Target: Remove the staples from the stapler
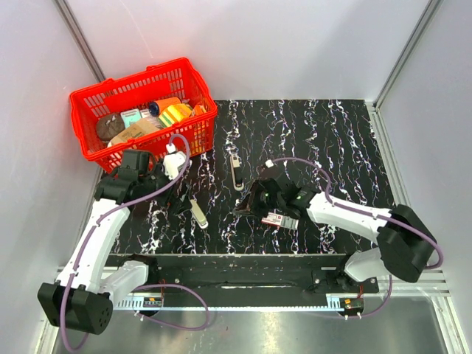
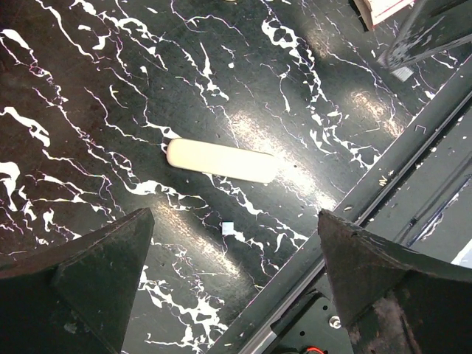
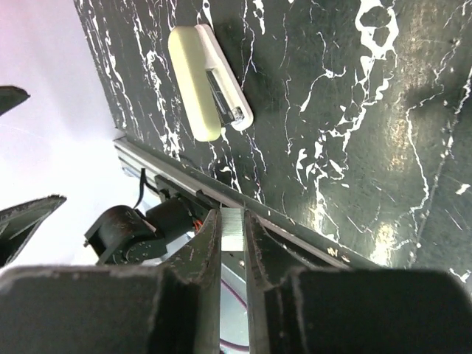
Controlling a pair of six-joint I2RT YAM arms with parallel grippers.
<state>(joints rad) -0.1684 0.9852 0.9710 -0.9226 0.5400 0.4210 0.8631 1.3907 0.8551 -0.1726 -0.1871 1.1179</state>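
Nearest the arm bases, the left claw [image 2: 234, 221] hangs over the black marbled table [image 1: 332, 147] in the lower left of the top view. Its two fingers [image 2: 96, 273] are spread wide with nothing between them, and a pale cream bar [image 2: 221, 160] lies flat on the table just beyond the tips. At centre frame the right claw [image 3: 232, 230] is closed down on a thin silver strip [image 3: 232, 221] that looks like a row of staples. A small red-and-white box [image 1: 280, 220] sits on the table close beside it. Farther up, just left of centre, the stapler [image 1: 236, 172] lies alone on the table, apart from both claws. A red basket [image 1: 88, 110] full of goods sits in the upper left corner.
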